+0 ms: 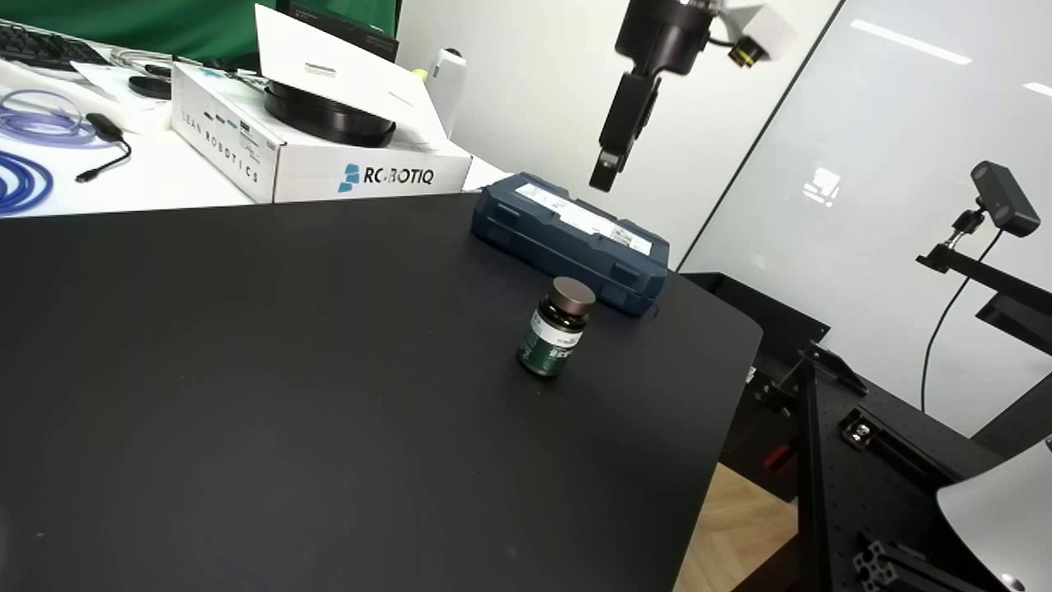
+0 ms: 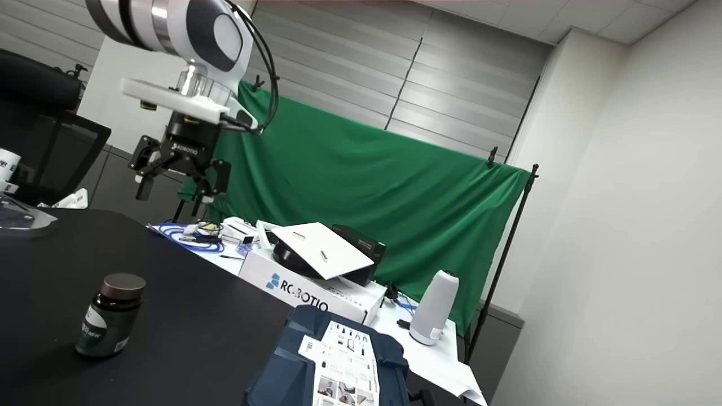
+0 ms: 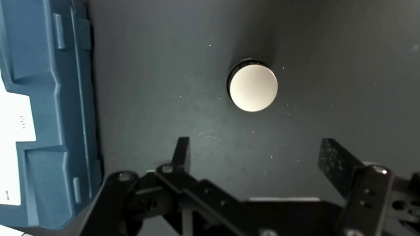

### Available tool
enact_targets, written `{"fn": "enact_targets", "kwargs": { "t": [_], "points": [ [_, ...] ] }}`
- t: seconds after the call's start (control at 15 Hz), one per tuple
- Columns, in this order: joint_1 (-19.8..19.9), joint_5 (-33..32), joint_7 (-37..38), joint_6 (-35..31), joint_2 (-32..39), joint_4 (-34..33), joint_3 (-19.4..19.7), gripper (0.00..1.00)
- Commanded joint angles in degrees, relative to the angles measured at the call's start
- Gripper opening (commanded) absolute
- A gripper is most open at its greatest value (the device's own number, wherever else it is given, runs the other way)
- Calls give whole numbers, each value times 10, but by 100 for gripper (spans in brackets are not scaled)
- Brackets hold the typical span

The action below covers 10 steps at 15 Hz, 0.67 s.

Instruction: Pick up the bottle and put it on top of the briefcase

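The small dark bottle with a green and white label and a brownish cap stands upright on the black table, in both exterior views (image 1: 552, 333) (image 2: 111, 318). In the wrist view its pale round cap (image 3: 253, 88) shows from above. The navy briefcase lies flat beside it, apart from the bottle, with a white label strip on its lid (image 1: 542, 238) (image 2: 287, 366); it fills the left edge of the wrist view (image 3: 70, 108). My gripper (image 1: 606, 171) (image 2: 171, 198) (image 3: 255, 142) is open and empty, high above the table. The bottle's cap lies beyond the fingertips in the wrist view.
A white Robotiq box (image 1: 370, 174) (image 2: 304, 287) with a black round object and a white panel on it stands behind the table's edge. Blue cables (image 1: 25, 181) lie on a white surface. A camera on a bracket (image 1: 1004, 197) stands off the table's side.
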<state>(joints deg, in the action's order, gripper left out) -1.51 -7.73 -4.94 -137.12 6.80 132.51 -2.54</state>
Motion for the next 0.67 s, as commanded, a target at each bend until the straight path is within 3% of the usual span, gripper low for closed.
{"fn": "enact_targets", "kwargs": {
  "t": [0.0, 0.6],
  "points": [
    [2, 37, -24, -81, 54, 23, -5, 100],
    [12, 61, -59, -154, 148, 26, -13, 100]
  ]
}}
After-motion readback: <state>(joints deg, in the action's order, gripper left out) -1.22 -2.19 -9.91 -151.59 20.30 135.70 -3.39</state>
